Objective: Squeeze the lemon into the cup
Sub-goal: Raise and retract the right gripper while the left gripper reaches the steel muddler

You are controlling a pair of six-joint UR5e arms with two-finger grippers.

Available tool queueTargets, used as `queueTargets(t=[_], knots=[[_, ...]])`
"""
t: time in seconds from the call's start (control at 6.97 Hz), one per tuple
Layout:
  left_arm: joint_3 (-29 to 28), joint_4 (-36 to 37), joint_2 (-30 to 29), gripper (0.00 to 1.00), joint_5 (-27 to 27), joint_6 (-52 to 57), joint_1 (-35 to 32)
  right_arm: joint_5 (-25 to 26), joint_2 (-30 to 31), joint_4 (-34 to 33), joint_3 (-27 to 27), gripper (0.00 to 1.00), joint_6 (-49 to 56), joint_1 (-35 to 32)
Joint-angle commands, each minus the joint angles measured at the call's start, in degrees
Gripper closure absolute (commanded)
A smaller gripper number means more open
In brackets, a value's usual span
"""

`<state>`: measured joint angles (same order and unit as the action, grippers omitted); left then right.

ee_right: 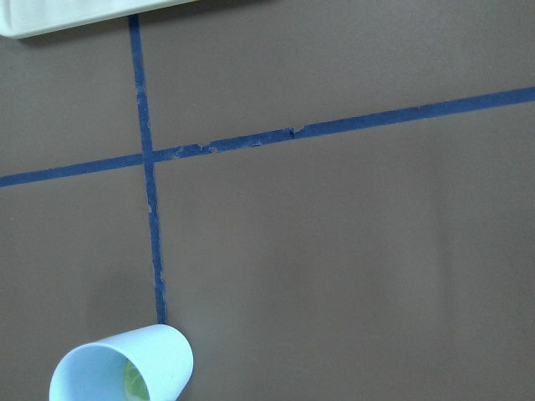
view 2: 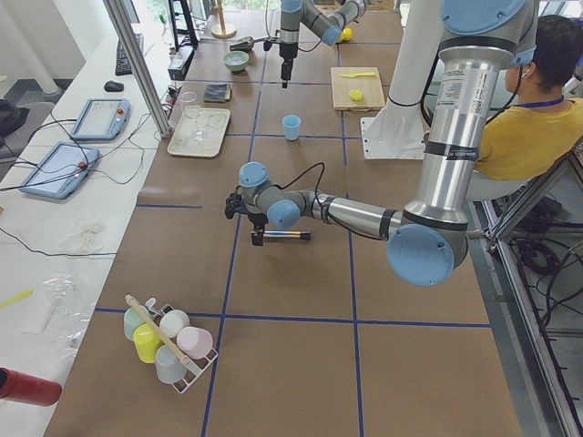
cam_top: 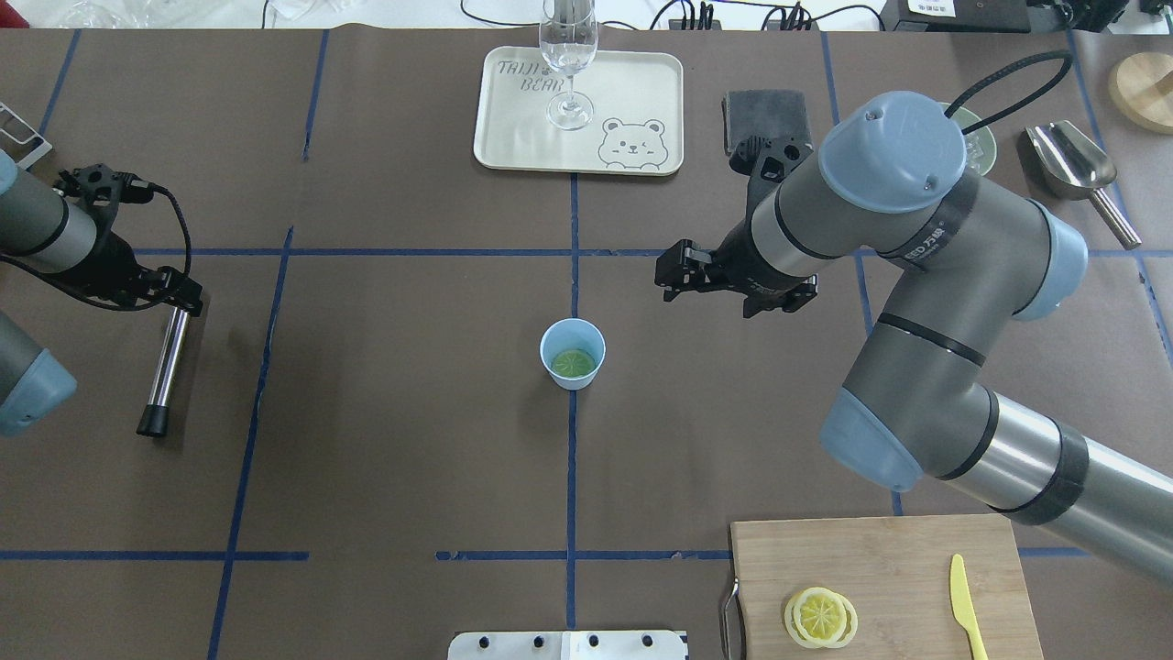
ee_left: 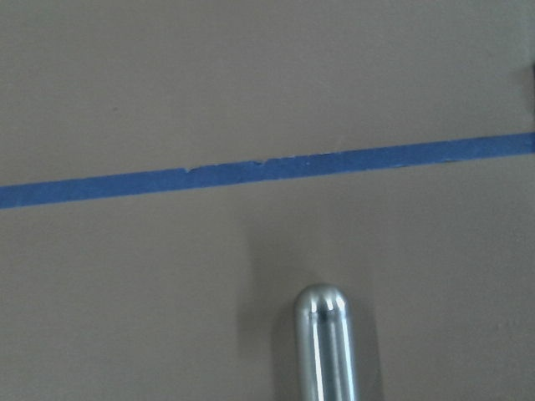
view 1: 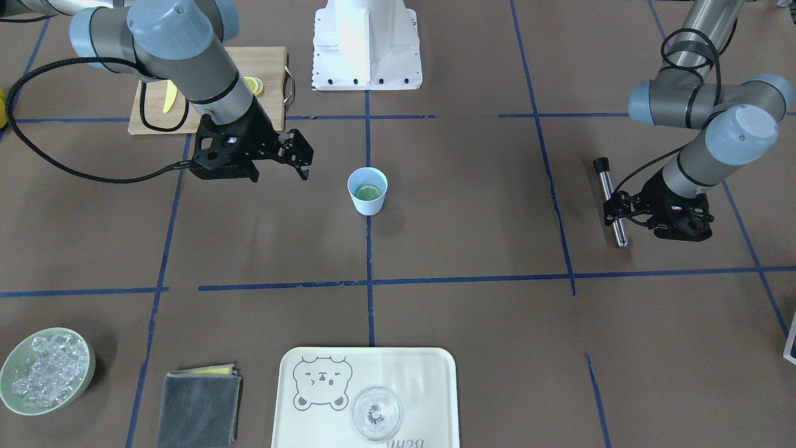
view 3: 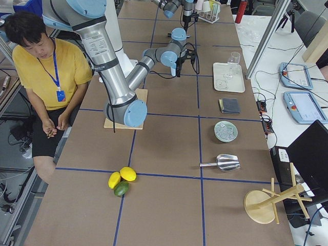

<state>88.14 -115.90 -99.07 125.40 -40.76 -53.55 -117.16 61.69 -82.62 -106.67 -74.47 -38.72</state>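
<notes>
Nearest you: tray [view 1: 410, 373] and glass [view 1: 375, 413], untouched. At desk [view 1: 466, 218] centre the lemon [view 1: 367, 192] lies inside the cup [view 1: 369, 207]; squeeze looks done. Your right gripper [view 1: 305, 158] hangs beside it, jaws apart, empty. Your left gripper [view 1: 612, 210], closing on the steel rod [view 1: 606, 186], sits well clear.

Right arm [cam_top: 926, 348] and left arm [view 1: 709, 106]: silver-grey tubular links with light-blue joint caps. White lettering on a black collar band [cam_top: 926, 243], right of the overhead frame. Black cable [view 1: 112, 181] runs to the right wrist. Right gripper [cam_top: 672, 272] and left gripper [view 1: 612, 210]: black, angular. White pedestal base [view 1: 367, 43], top centre, has a row of dark bolts.
</notes>
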Motion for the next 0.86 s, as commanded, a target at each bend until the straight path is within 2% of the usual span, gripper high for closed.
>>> queueTargets(t=[0.0,0.72], knots=[[-0.1,0.2,-0.2,0.17,-0.2,0.1,1.1,0.0,-0.1,0.0,0.1,0.0,-0.1,0.0],[-1.0,0.2,-0.2,0.29,-0.2,0.1,1.3,-0.1,-0.1,0.0,0.1,0.0,-0.1,0.1]])
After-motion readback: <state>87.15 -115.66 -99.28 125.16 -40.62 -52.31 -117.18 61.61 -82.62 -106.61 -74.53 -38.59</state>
